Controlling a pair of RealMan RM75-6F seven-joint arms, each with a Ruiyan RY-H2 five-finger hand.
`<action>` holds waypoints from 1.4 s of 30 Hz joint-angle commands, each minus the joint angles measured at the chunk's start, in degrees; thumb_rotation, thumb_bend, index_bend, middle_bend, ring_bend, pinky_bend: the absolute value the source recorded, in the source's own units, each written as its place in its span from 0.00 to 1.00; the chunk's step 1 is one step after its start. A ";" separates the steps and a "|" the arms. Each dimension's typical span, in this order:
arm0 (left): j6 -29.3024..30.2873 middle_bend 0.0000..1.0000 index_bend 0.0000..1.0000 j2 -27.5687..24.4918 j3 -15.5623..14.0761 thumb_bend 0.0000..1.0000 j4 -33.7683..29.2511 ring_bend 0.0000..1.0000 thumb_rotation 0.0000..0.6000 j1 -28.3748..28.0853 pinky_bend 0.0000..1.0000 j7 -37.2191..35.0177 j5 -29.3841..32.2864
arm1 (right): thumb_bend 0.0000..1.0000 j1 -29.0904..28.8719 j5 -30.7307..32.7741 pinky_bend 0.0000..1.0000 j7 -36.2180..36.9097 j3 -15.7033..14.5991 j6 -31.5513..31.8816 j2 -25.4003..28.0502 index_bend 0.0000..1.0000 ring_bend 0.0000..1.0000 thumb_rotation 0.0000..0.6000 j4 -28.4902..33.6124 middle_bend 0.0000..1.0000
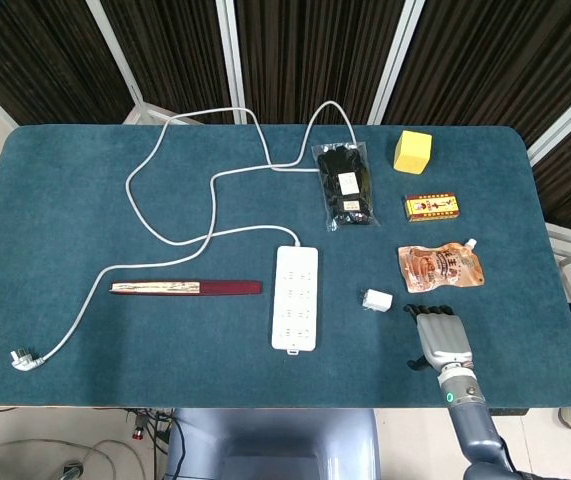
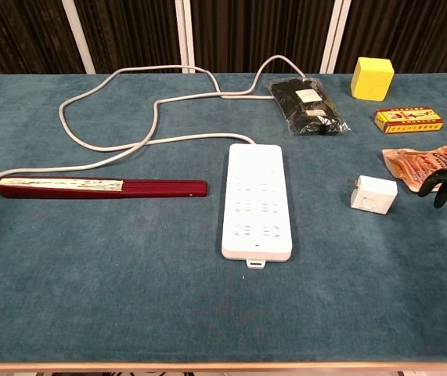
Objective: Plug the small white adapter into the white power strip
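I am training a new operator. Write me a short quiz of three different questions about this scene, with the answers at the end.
1. True or false: the right hand is already holding the small white adapter.
2. Multiple choice: what lies directly left of the white power strip? A) yellow block B) long dark red folded fan C) orange pouch
3. Fill in: the power strip's own plug lies on the table near the front-____ corner in the head view.

Key
1. False; the hand is beside the adapter, not touching it, fingers apart.
2. B, the long dark red folded fan.
3. left
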State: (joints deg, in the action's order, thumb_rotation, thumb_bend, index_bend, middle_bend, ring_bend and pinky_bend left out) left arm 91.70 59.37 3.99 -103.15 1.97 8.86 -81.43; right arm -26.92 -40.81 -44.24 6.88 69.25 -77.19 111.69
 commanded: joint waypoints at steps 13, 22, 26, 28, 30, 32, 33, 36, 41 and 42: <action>0.14 0.00 0.14 0.05 0.02 0.19 0.02 0.00 1.00 0.01 0.01 0.06 -0.01 | 0.18 -3.10 3.18 0.17 -0.89 -0.62 0.74 -2.12 0.22 0.24 1.00 -1.64 0.28; 0.24 0.00 0.14 0.09 0.00 0.19 -0.05 0.00 1.00 0.05 0.01 0.22 -0.01 | 0.18 -4.54 4.21 0.17 -0.76 -0.67 0.87 -2.62 0.22 0.24 1.00 -1.73 0.28; 0.15 0.00 0.14 0.12 -0.02 0.19 -0.05 0.00 1.00 -0.01 0.01 0.33 0.00 | 0.18 -5.19 4.60 0.17 -0.86 -0.72 0.85 -2.80 0.22 0.24 1.00 -1.59 0.28; 0.13 0.00 0.14 0.14 -0.01 0.19 -0.05 0.00 1.00 -0.03 0.01 0.34 0.01 | 0.18 -5.55 4.71 0.17 -0.98 -0.72 1.00 -2.97 0.22 0.24 1.00 -1.51 0.28; 0.13 0.00 0.14 0.13 -0.01 0.19 -0.05 0.00 1.00 -0.02 0.01 0.32 0.04 | 0.18 -5.87 4.72 0.17 -1.10 -0.74 1.22 -3.06 0.22 0.24 1.00 -1.30 0.28; 0.17 0.00 0.14 0.10 0.00 0.19 -0.06 0.00 1.00 0.01 0.01 0.27 0.08 | 0.18 -6.09 4.67 0.17 -1.18 -0.70 1.42 -3.09 0.22 0.24 1.00 -0.99 0.28; 0.21 0.00 0.14 0.09 0.01 0.19 -0.06 0.00 1.00 0.03 0.01 0.23 0.07 | 0.18 -6.22 4.64 0.17 -1.22 -0.67 1.48 -3.09 0.22 0.24 1.00 -0.80 0.28; 0.36 0.00 0.14 0.11 0.02 0.19 -0.03 0.00 1.00 0.06 0.01 0.16 -0.08 | 0.18 -6.84 5.20 0.17 -1.38 -0.38 1.55 -2.98 0.22 0.24 1.00 -0.09 0.28; 0.13 0.00 0.14 0.11 0.00 0.19 -0.03 0.00 1.00 -0.02 0.01 0.24 0.07 | 0.18 -8.07 5.83 0.17 -2.41 -0.03 2.14 -3.21 0.22 0.24 1.00 0.58 0.28; 0.14 0.00 0.14 0.12 0.00 0.19 -0.05 0.00 1.00 -0.02 0.01 0.25 0.05 | 0.18 -8.37 6.05 0.17 -2.64 0.10 2.24 -3.32 0.22 0.24 1.00 0.71 0.28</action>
State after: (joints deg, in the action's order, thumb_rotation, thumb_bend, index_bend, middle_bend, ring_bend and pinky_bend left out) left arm 91.85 59.49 3.99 -103.20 1.95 9.12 -81.38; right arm -35.12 -34.89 -46.72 6.88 71.38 -80.42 112.28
